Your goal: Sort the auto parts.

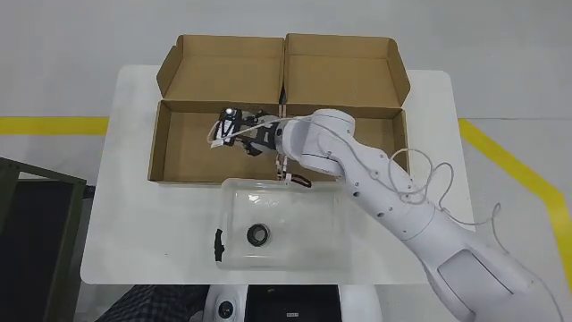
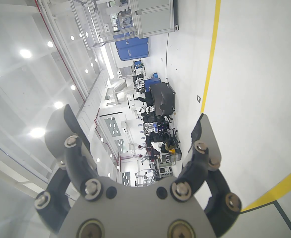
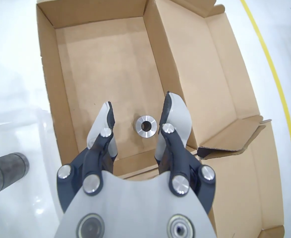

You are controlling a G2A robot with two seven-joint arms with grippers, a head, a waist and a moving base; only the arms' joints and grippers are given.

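A silver metal ring (image 3: 145, 126) lies on the floor of the left cardboard box (image 1: 183, 156), near the box's right wall. My right gripper (image 3: 138, 101) hangs open well above it, touching nothing. From above, the right gripper (image 1: 225, 132) sits over the middle of that box and covers the ring. A dark cylindrical sleeve (image 1: 259, 233) lies in the clear plastic bin (image 1: 331, 224), and the right wrist view shows the same sleeve (image 3: 5, 172). My left gripper (image 2: 135, 113) is open and empty, pointing out at the room.
A second open cardboard box (image 1: 384, 134) adjoins the first on the right, both with raised lid flaps at the back. A small black part (image 1: 217, 244) rests at the bin's left edge. The white table (image 1: 125, 215) has bare room at left.
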